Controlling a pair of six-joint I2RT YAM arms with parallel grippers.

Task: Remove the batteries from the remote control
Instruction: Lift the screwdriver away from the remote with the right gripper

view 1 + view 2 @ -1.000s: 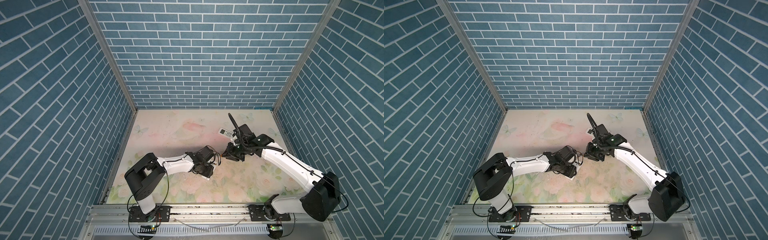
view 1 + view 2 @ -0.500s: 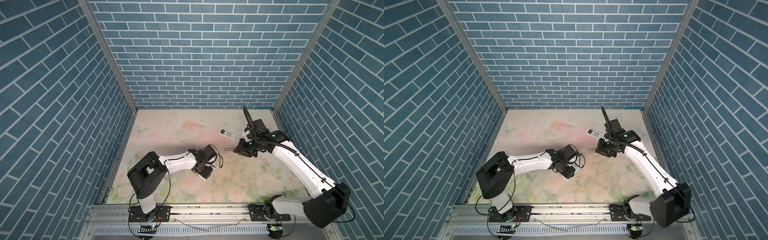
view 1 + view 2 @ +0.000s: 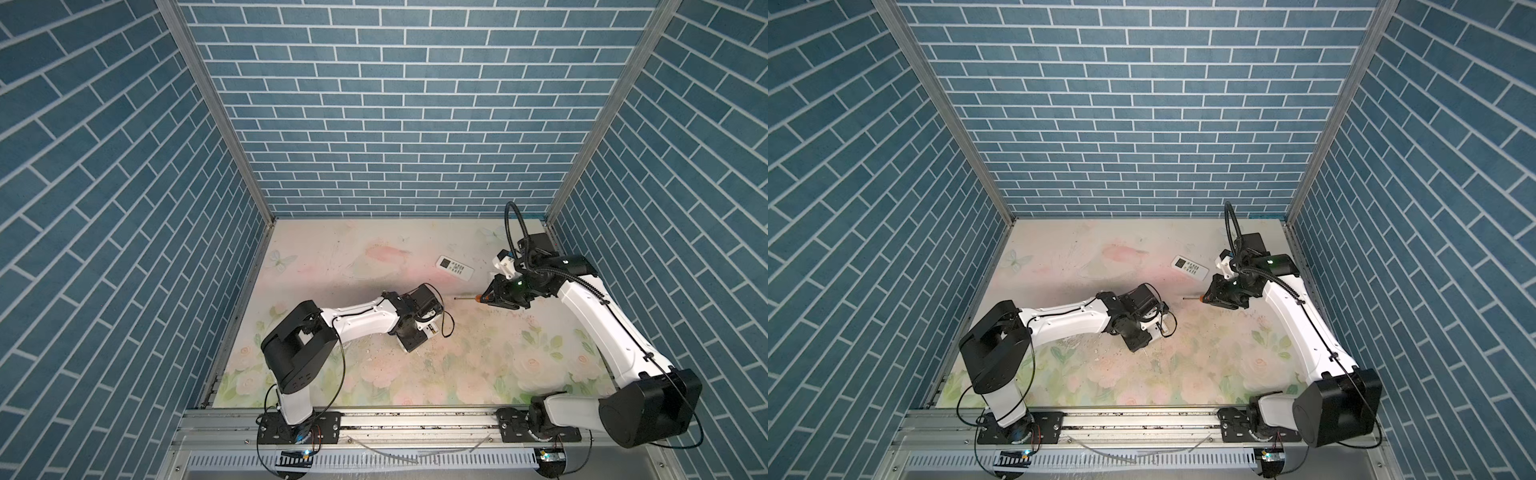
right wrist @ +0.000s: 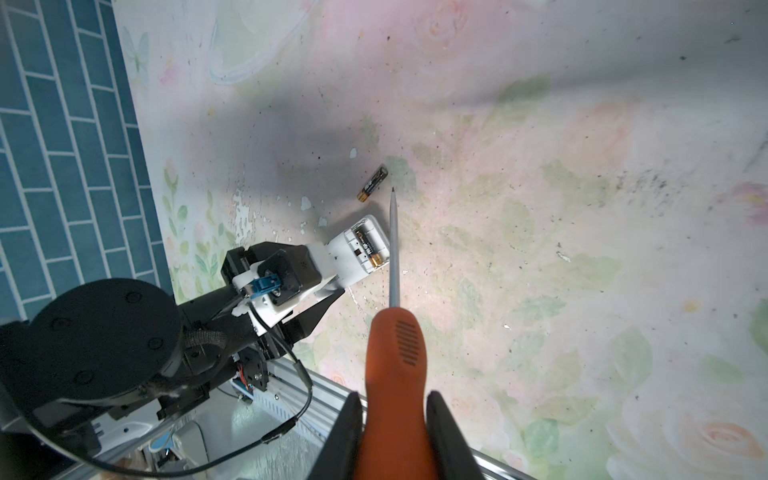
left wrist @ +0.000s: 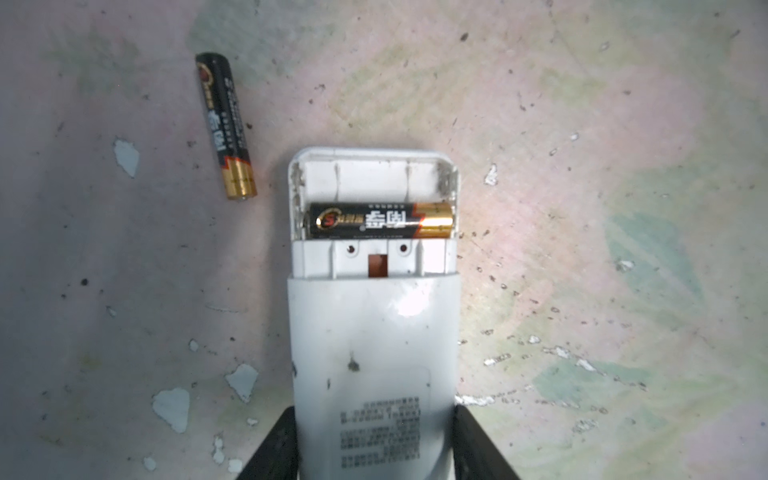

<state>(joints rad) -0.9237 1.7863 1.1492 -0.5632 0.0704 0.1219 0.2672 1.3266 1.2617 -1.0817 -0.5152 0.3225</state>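
Left end effector (image 5: 374,436) around remote (image 5: 374,332), battery (image 5: 380,220) inside (visible in open bay); right end effector (image 4: 397,415) around screwdriver (image 4: 395,345).

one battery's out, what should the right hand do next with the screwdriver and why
Probably move the right hand so the screwdriver tip reaches the open bay of the remote and pries out the battery inside. The left hand holds the remote; the loose battery is already out.
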